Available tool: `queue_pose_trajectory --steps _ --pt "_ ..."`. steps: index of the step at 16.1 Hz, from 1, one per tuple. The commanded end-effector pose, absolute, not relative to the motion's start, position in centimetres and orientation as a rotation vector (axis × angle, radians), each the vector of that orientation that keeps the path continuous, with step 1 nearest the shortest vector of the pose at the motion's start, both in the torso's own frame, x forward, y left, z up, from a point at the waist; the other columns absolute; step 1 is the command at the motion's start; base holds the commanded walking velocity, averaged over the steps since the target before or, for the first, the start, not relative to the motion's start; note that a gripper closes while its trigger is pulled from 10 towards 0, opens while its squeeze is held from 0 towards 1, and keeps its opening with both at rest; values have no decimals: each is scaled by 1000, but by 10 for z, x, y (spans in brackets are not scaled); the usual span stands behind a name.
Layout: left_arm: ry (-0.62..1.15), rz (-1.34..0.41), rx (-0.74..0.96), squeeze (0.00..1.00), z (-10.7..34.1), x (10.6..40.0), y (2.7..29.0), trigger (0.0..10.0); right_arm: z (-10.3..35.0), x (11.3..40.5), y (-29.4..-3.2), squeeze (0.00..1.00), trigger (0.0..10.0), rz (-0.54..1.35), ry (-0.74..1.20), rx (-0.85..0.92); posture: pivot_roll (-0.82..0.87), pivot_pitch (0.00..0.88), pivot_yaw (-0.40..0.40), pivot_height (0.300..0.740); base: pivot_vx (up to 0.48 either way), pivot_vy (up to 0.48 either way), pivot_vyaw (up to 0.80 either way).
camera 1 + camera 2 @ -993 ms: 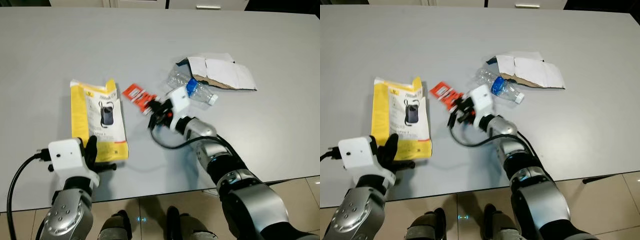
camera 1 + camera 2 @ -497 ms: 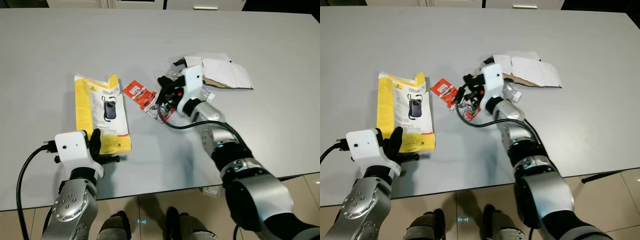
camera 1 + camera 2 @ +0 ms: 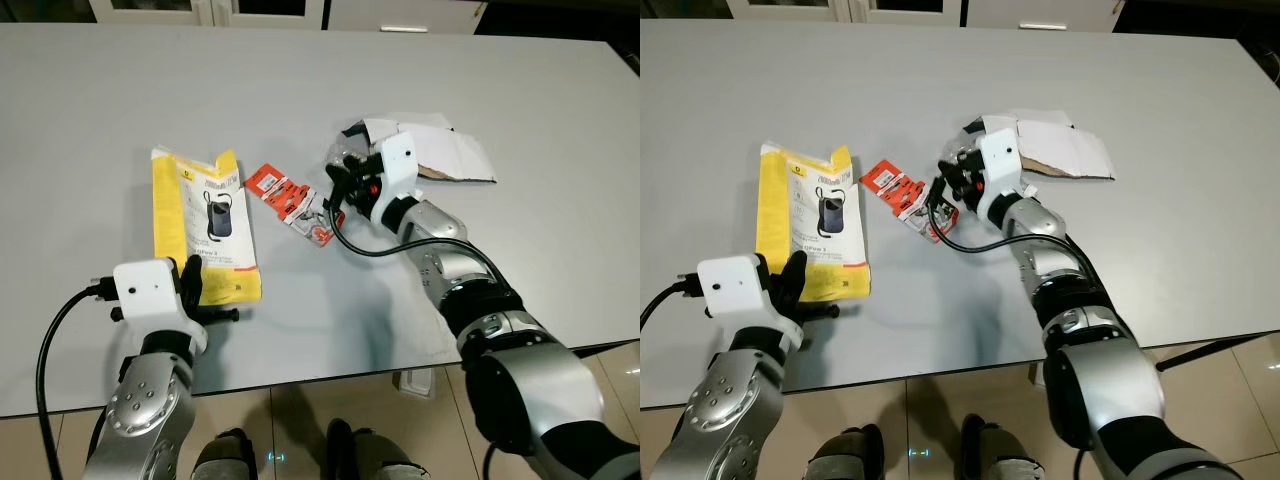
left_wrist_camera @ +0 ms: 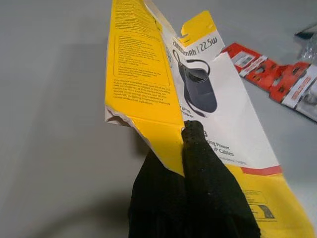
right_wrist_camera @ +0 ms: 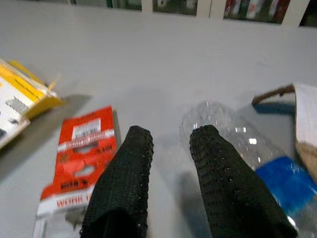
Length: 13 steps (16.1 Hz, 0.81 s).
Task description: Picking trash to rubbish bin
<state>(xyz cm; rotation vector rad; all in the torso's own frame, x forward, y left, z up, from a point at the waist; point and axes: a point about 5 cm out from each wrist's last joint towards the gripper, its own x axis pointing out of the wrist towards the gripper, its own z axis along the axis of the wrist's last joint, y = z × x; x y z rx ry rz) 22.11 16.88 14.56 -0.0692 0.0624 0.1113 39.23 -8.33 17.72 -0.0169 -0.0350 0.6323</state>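
Four pieces of trash were seen on the grey table [image 3: 120, 90]: a yellow package [image 3: 204, 222], a red blister card [image 3: 290, 203] just beside it toward the bottle, a clear plastic bottle [image 5: 237, 144] with a blue label, and torn white cardboard [image 3: 440, 155] touching the bottle's far side. Relative to the bottle, the right gripper [image 5: 171, 144] was held just beside its clear end, fingers parted with a gap and nothing between them, the red card close on the other side. The left gripper [image 4: 190, 148] was pressed together on the near edge of the yellow package, pinching the torn card flap. The bottle was judged light, empty, slippery and easily crushed, so a hold across the body near the label would be advised, not the rounded end. The yellow package was judged thin, flat and floppy; an edge pinch suits it. The blister card looked stiff but small. The table surface was smooth, matte and gave little friction. Tiled floor [image 3: 600, 360] was visible past the table's near edge, and cabinet fronts past the far one; a rubbish bin could not be made out.
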Motion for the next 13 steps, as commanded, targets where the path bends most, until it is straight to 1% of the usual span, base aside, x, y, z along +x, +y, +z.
queue_pose_trajectory --steps 1,3,5,7,11,13 --pt "134 128 -46 0 132 216 173 2235 176 393 -87 1000 10000 640 -10 -38 130 162 -106 740 0 0 0" --pt "159 136 -31 0 126 210 177 2235 176 393 -87 1000 10000 648 1 -35 136 165 -104 740 0 0 0" --pt "174 138 -21 0 121 207 177 2196 170 391 -79 1000 10000 673 23 -8 140 167 -102 740 0 0 0" --pt "171 134 -13 0 123 204 176 2078 162 386 -69 1000 10000 707 45 5 153 172 -101 740 0 0 0" --pt "208 161 19 0 119 187 183 1647 149 381 -61 1000 10000 716 87 50 178 192 -92 740 0 0 0" --pt "224 172 26 0 116 183 185 1804 143 378 -55 1000 10000 724 120 90 181 198 -93 740 0 0 0"
